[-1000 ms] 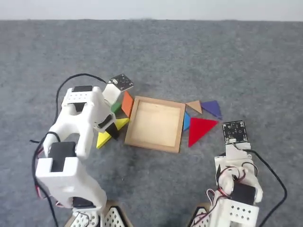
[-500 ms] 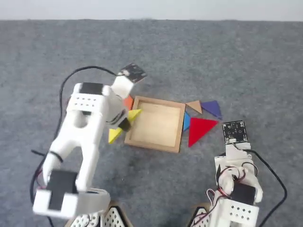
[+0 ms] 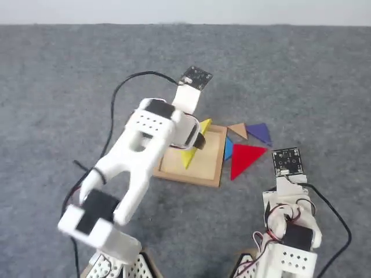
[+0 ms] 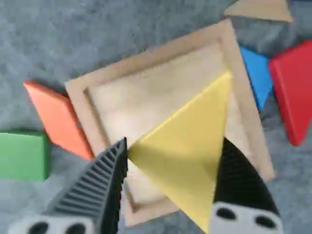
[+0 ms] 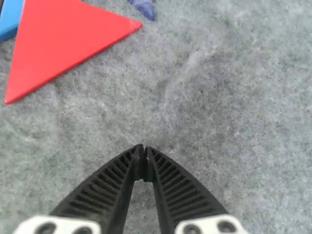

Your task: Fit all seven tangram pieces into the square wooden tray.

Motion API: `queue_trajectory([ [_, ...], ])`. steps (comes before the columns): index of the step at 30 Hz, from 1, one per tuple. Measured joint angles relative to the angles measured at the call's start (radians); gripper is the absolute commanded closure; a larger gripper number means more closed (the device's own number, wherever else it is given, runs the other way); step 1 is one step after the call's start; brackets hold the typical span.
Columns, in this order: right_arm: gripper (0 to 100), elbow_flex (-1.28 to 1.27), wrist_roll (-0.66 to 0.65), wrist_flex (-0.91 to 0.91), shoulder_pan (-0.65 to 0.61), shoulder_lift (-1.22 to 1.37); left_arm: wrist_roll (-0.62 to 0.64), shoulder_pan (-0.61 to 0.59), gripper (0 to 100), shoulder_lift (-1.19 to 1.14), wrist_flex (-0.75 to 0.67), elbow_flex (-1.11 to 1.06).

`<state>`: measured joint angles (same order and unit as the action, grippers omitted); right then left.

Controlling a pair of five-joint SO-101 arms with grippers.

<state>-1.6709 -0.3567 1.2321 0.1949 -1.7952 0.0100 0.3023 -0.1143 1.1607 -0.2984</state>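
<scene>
Grips large yellow triangle (image 4: 187,146) between left gripper (image 3: 196,141) jaws, over square wooden tray (image 4: 78,92), long edge toward tray wall beside blue piece (image 4: 257,78), slightly skewed. Rests right gripper (image 5: 141,163) closed, empty, farther from tray.

tray (image 3: 211,163): left part behind left arm (image 3: 136,156) | green piece (image 4: 22,155), red triangle (image 4: 292,92): cut by edges

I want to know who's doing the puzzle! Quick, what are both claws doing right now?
Left gripper: shut on the yellow triangle, over the wooden tray.
Right gripper: shut, holding nothing.
</scene>
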Motion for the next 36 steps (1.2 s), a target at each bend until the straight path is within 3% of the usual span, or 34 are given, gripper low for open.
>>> queue_trajectory([
  [16,99.2,0.000,0.000,0.000,0.000,0.000,-0.060,0.008,80,-0.083,-0.061,0.046],
  [26,99.2,0.000,0.000,0.000,0.000,0.000,0.218,0.077,80,-0.083,-0.061,0.046],
  [36,99.2,0.000,0.000,0.000,0.000,0.000,0.290,0.086,80,-0.083,-0.061,0.025],
])
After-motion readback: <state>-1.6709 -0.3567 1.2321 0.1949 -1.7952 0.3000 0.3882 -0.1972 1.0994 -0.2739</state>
